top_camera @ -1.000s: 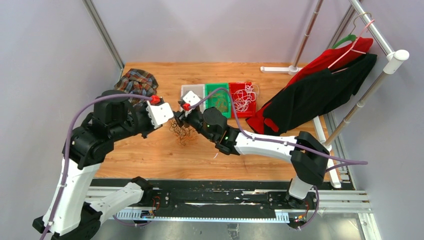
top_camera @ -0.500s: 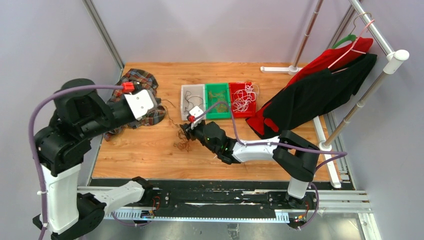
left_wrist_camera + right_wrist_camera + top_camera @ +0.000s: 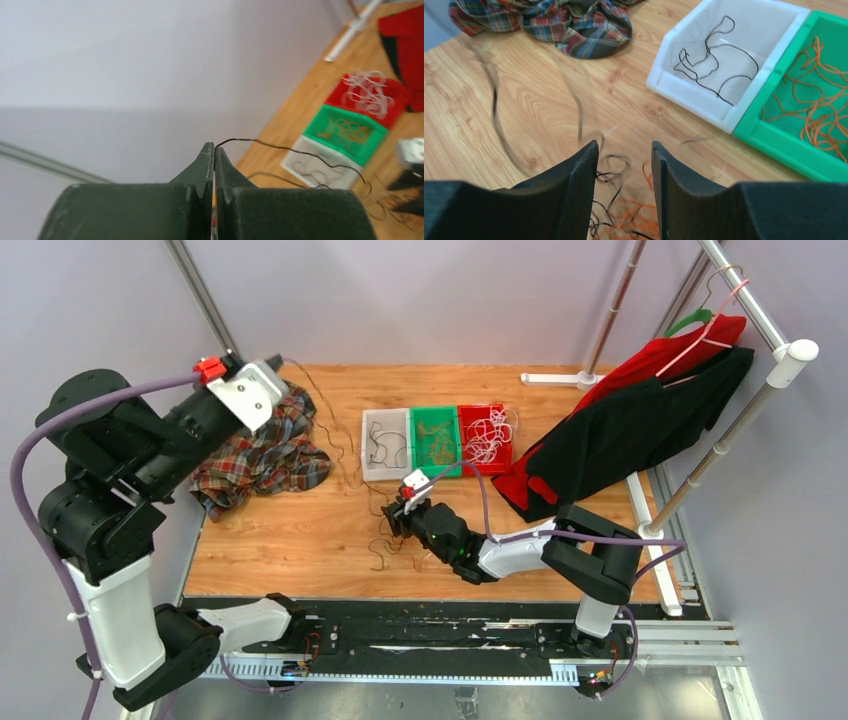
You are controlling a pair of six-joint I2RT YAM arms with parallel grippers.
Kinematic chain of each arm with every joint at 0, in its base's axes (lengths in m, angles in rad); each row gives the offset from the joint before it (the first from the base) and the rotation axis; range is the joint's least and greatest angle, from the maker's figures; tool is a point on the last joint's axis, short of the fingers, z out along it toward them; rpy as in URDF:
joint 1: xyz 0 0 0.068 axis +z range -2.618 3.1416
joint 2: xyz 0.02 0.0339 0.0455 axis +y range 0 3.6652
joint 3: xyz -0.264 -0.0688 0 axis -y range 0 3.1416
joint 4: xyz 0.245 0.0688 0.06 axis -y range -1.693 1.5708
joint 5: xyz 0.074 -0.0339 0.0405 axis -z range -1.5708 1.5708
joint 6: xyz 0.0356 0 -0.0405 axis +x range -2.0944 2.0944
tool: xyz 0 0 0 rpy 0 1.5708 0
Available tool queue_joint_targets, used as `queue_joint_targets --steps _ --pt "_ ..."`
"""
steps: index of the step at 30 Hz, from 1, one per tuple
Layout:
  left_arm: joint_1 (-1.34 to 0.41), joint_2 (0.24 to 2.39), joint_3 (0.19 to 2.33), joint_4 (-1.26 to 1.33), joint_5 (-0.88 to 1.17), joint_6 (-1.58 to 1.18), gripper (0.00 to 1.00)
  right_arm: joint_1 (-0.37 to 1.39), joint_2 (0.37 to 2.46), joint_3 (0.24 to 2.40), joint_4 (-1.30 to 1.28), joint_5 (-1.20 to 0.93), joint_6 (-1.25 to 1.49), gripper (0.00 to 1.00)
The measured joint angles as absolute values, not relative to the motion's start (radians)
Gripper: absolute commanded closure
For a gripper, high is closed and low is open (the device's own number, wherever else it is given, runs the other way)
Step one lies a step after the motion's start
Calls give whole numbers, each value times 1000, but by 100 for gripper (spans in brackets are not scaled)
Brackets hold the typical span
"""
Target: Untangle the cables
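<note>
Left arm: the left end effector (image 3: 214, 147) is hovering high above the far-left corner of the wooden desk (image 3: 300, 550), its dark fingers pressed together and pinching a thin black wire strand (image 3: 300, 152).
Strand: it is trailing from that pinch down across the desk to the heap.
Task's thing: the cables (image 3: 385, 540), a small tangled heap of thin orange-brown and black wire, are lying mid-desk toward the near edge, in front of the bins.
Right arm: the right end effector (image 3: 624, 147) is sitting low right over the heap, fingers spread, loops showing beneath the gap.
Bins: a white plastic bin (image 3: 689, 95) is holding black wire, a green plastic bin (image 3: 784, 145) orange wire, a red plastic bin (image 3: 490, 468) white wire.
Left side: a crumpled plaid cloth (image 3: 260, 455) is lying near the left edge.
</note>
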State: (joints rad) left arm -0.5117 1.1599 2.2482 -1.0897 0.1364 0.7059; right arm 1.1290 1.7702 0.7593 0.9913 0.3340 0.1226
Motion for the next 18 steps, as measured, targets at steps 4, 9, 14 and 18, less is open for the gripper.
queue_joint_targets --steps 4,9,14,18 --pt "-512 1145 2172 -865 27 760 100 1129 1765 716 985 346 131 55" --pt "-512 1151 2134 -591 -67 852 100 1129 1763 691 990 356 138 55" --pt "-512 1177 2149 -369 -101 912 100 1129 1763 665 984 370 142 55" --pt "-512 1230 2246 -264 -102 956 99 1129 1763 644 981 376 147 55"
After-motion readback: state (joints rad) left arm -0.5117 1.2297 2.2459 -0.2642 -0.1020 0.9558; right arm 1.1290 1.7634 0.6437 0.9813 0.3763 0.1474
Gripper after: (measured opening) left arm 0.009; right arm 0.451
